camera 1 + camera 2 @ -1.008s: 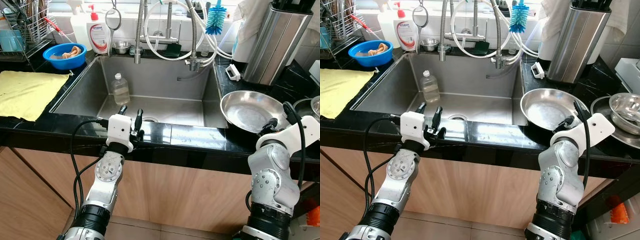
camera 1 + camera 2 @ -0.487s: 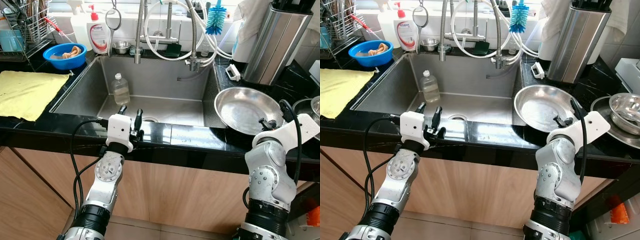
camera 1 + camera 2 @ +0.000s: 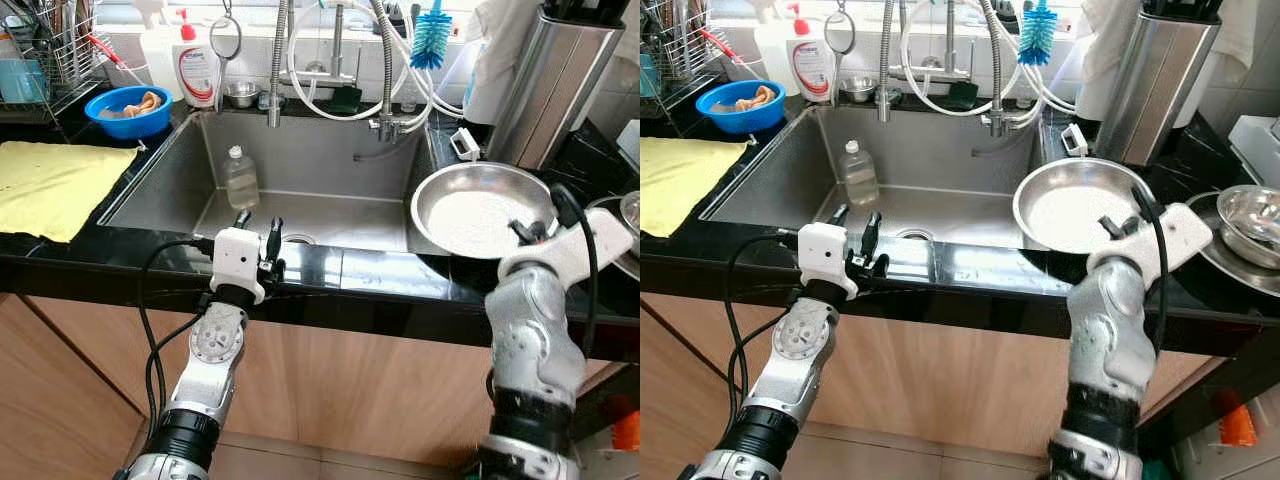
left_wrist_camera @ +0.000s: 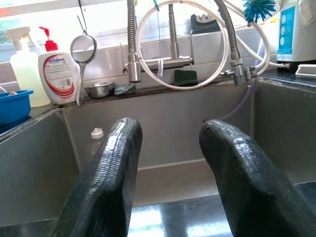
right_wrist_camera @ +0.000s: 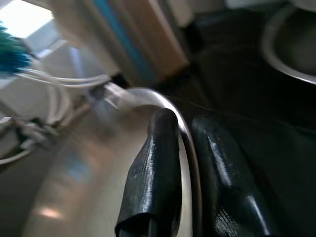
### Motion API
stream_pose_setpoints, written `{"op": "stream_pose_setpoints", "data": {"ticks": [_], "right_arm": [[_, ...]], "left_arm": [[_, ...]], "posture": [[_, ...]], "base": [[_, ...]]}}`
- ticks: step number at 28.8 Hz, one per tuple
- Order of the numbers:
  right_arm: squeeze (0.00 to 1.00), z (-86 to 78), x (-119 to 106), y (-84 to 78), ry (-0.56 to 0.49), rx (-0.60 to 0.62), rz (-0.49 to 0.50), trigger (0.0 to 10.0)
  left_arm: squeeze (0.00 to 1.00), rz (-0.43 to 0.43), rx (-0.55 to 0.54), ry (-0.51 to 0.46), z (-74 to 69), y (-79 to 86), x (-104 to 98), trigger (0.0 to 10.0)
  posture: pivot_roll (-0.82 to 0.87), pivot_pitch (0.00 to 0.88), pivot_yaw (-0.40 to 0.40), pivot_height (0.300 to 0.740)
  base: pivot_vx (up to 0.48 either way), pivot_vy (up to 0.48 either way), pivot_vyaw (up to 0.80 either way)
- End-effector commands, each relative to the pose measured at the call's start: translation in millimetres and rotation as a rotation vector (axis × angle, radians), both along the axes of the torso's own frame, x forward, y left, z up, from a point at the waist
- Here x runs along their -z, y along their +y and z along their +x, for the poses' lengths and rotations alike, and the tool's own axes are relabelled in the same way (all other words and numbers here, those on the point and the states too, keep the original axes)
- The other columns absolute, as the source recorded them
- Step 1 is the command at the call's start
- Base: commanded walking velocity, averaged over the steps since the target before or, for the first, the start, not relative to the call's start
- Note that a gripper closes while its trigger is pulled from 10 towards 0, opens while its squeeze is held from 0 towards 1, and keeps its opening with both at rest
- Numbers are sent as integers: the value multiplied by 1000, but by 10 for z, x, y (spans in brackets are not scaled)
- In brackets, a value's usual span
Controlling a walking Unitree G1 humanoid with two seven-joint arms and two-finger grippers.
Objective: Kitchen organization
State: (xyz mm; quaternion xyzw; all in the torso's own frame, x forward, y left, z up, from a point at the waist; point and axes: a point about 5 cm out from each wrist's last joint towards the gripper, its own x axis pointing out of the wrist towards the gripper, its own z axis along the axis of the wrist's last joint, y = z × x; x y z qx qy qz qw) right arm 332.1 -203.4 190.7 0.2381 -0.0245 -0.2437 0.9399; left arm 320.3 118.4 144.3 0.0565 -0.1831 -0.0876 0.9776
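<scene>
A wide steel bowl (image 3: 465,212) hangs tilted over the right rim of the sink (image 3: 330,165), partly above the black counter. My right gripper (image 3: 522,232) is shut on its near rim; in the right wrist view the two black fingers (image 5: 153,163) pinch the thin rim of the steel bowl (image 5: 89,163) between them. My left gripper (image 3: 258,226) rests at the sink's front edge, open and holding nothing, its fingers (image 4: 108,168) spread toward the basin. A clear plastic bottle (image 3: 241,178) stands inside the sink.
A blue bowl (image 3: 128,110), a soap bottle (image 3: 197,70) and a dish rack (image 3: 45,60) stand at the back left, beside a yellow cloth (image 3: 50,185). A steel canister (image 3: 560,80) and more steel bowls (image 3: 1250,215) crowd the right counter. Faucet hoses (image 3: 340,60) hang over the sink.
My right gripper has carried the steel bowl up and to the left, toward the sink, and tilted it. The left arm has stayed still.
</scene>
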Motion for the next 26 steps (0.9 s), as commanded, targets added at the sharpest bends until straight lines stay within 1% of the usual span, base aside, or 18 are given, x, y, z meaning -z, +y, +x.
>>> {"op": "stream_pose_setpoints", "data": {"ticks": [1,3,4,6,7,10,13,17,21,24,26], "right_arm": [[0,94,-35,66,0,-44,-59,10000],[0,132,-20,72,13,-53,-58,10000],[0,179,-42,86,0,-79,-90,10000],[0,210,-66,97,-12,-90,-106,10000],[0,259,-100,123,-25,-110,-118,10000],[0,302,-155,130,-47,-116,-113,10000],[0,314,-166,124,-50,-114,-115,10000],[0,318,-108,140,-58,-138,-130,10000],[0,298,-61,225,-66,-183,-167,10000],[0,269,1,311,-65,-237,-232,10000],[0,240,39,324,-54,-246,-252,10000]], "left_arm": [[0,17,-9,4,26,4,-1,10000],[0,16,-10,1,30,0,-10,10000],[0,13,-12,-4,33,4,-19,10000],[0,12,-13,-4,36,4,-22,10000],[0,11,-14,-5,34,5,-21,10000],[0,10,-16,-6,29,5,-20,10000],[0,8,-23,-7,25,15,-19,10000],[0,6,-26,-4,5,20,2,10000],[0,9,-13,1,-17,-1,20,10000],[0,9,-3,8,-36,-21,42,10000],[0,10,2,8,-42,-32,42,10000]], "posture": [[-148,0,-44,706],[-144,0,-45,706],[-146,0,-45,706],[-144,0,-46,706],[-142,0,-48,706],[-139,0,-50,706],[-130,0,-56,706],[-127,0,-52,706],[-140,0,-44,706],[-145,0,-40,706],[-144,0,-41,706]], "base": [[0,0,0],[0,0,0],[0,0,0],[0,0,0],[0,0,0],[0,0,0],[0,0,0],[0,0,0],[0,0,0],[0,0,0],[0,0,0]]}}
